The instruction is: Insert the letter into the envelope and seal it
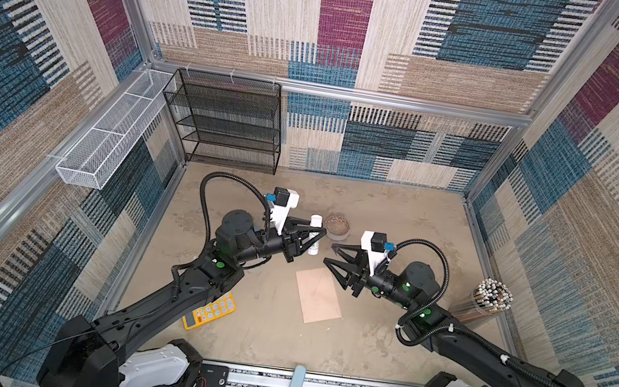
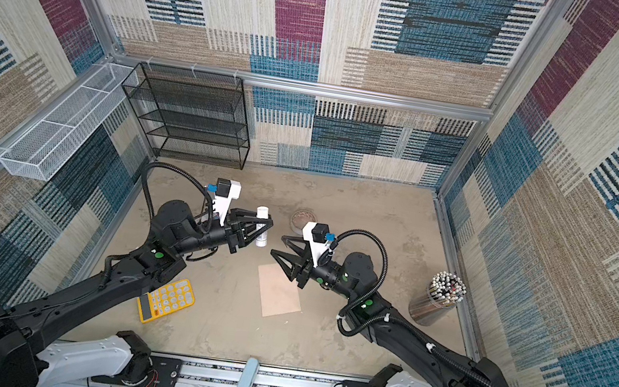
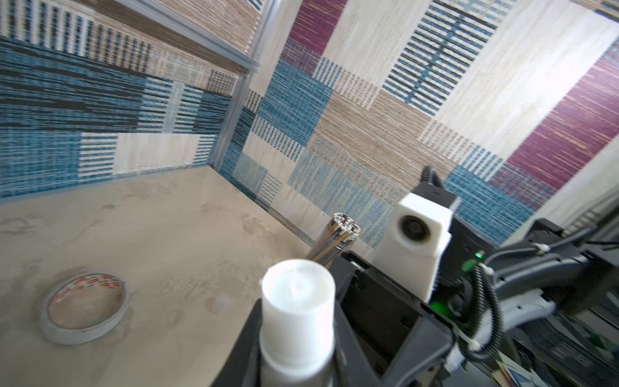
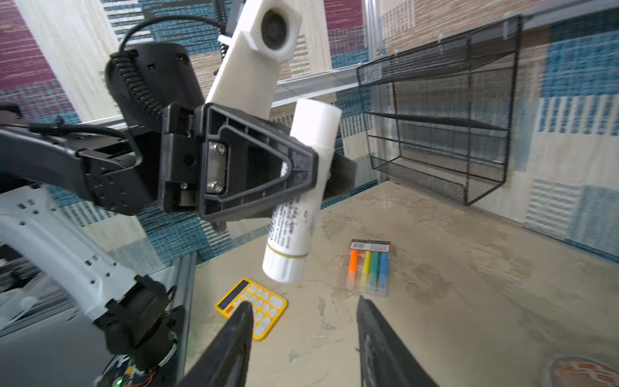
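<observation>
Now: left gripper point(image 1: 314, 236) clamping a glue stick point(image 1: 315, 221), right gripper point(image 1: 329, 253) gaping opposite

The left gripper's two black fingers are pinching the white glue stick around its body, just under the cap. The right wrist view is showing the stick hanging tilted in the air, cap up and printed end down, clear of the table point(image 1: 381, 340). Across a small gap, the right gripper is holding its jaws wide apart with nothing between them. Its tips are pointing toward the stick without touching it.

Below the two grippers, the envelope point(image 1: 319, 295) is lying flat on the table with a plain peach face up. Its long side is running away from the robot at a slight slant. In both top views the right gripper's lower finger is overlapping the envelope's far right corner, but the gripper is hanging above the paper, not resting on it.

Further out, a roll of tape point(image 1: 337, 225) is lying flat just beyond the grippers. A yellow calculator point(image 1: 211, 311) is lying partly under the left arm. A pack of coloured markers point(image 4: 368, 268) is showing on the table in the right wrist view. A clear cup of pencils point(image 1: 491, 297) is standing by the right wall. A black mesh shelf point(image 1: 226, 122) is hanging on the back wall near the far left corner, and a white wire basket point(image 1: 105, 141) is hanging on the left wall.
</observation>
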